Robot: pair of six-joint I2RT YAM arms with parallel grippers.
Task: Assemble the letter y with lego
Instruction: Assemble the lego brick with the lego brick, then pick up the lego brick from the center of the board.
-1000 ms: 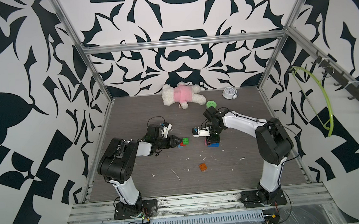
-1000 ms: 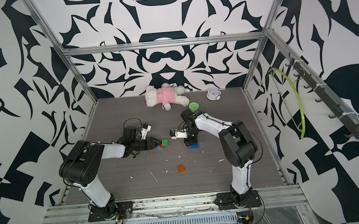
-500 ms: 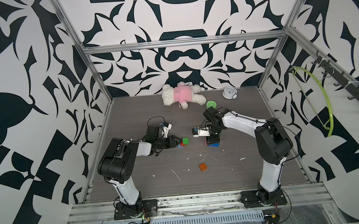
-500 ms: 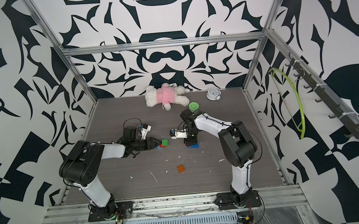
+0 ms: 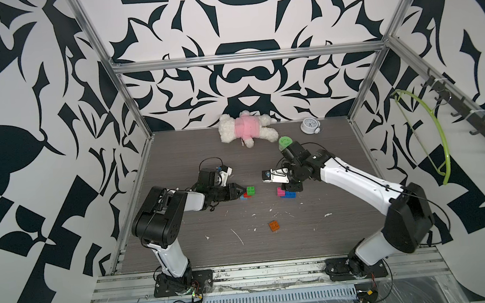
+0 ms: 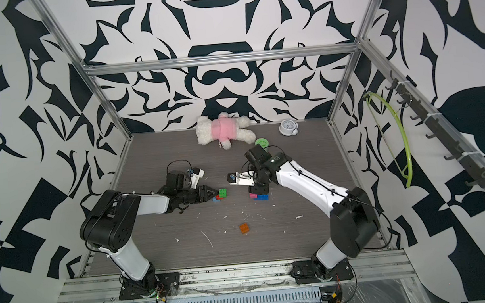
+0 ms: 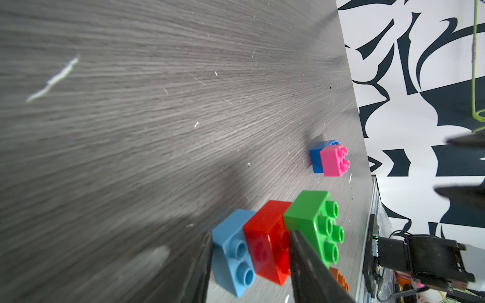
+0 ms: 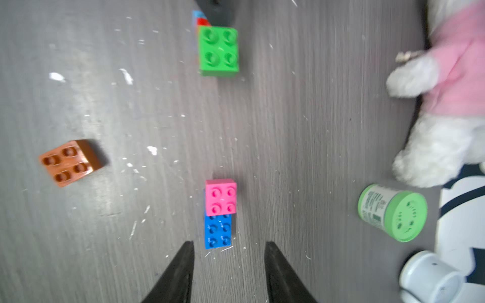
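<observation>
My left gripper (image 5: 241,192) (image 7: 250,236) lies low on the floor, shut on a joined row of lego. Its fingers clamp the light blue brick (image 7: 231,251) and the red brick (image 7: 265,244). The green brick (image 5: 251,190) (image 7: 312,223) sticks out past them. My right gripper (image 5: 292,187) (image 8: 228,248) stands open well above the darker blue bar (image 8: 217,230). The pink brick (image 8: 221,197) is stacked on that bar's one end, and nothing is between the fingers. The orange brick (image 5: 274,226) (image 8: 69,162) lies alone nearer the front. No whole letter y is in view.
A white plush toy in pink (image 5: 245,128), a green round tub (image 5: 285,141) and a small alarm clock (image 5: 309,125) lie along the back. White crumbs dot the grey floor (image 5: 242,235). A green hanger (image 5: 439,142) hangs on the right wall.
My right gripper has opened, letting go of the pink and blue pair, which stays on the floor. The left arm and its bricks have not moved.
</observation>
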